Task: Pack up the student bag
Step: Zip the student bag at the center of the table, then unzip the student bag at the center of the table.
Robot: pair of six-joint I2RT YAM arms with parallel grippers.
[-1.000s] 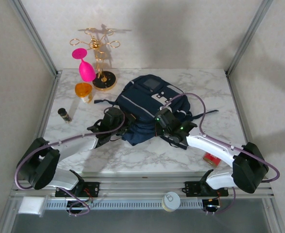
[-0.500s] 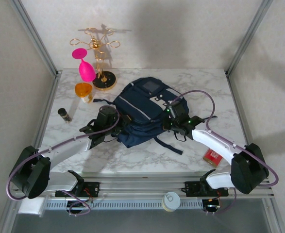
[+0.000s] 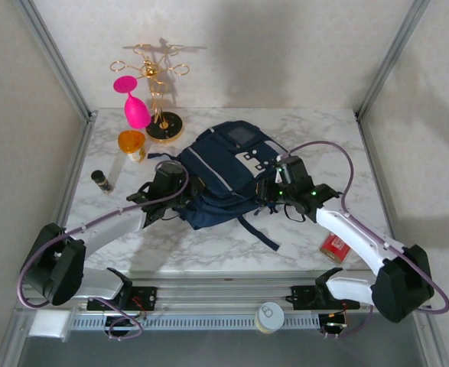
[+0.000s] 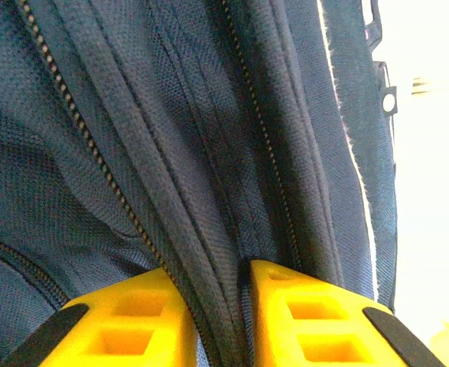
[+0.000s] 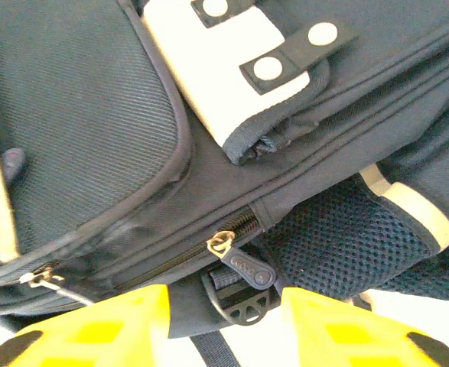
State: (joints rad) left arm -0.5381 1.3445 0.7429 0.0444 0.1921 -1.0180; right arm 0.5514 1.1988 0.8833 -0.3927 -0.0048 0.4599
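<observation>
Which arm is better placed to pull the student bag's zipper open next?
Probably right: the zipper pull sits just beyond the open right fingers, while the left fingers pinch a student bag fold.

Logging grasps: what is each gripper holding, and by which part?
The left gripper pinches the student bag by a fabric ridge beside a zipper. The right gripper holds nothing, its jaws open near a zipper pull.

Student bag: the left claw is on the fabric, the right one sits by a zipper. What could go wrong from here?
1. The left claw pinches a fabric fold beside a zipper on the student bag; a pull may drag the whole bag toward the orange cup.
2. The open right claw brackets the zipper pull and a black plastic loop; closing may catch the loop instead.
</observation>
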